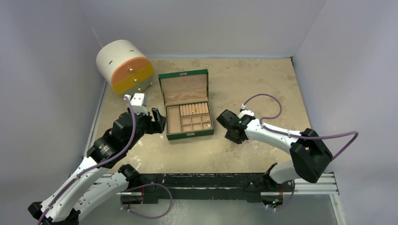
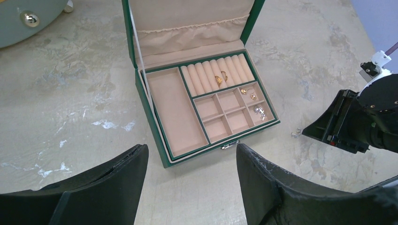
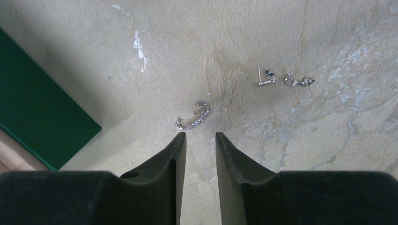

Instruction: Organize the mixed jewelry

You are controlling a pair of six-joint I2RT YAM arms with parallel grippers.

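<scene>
Earring — unseen from above — lies just beyond right tool.

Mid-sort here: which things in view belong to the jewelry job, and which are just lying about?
Job: curved silver stone-set earring on the table; small silver stud earrings near it; gold and silver pieces inside the open green jewelry box.
Lying about: white round cabinet with orange and yellow drawers.

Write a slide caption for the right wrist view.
Right gripper, slightly open, aimed at a curved silver earring; two studs beyond, green box at left.
</scene>
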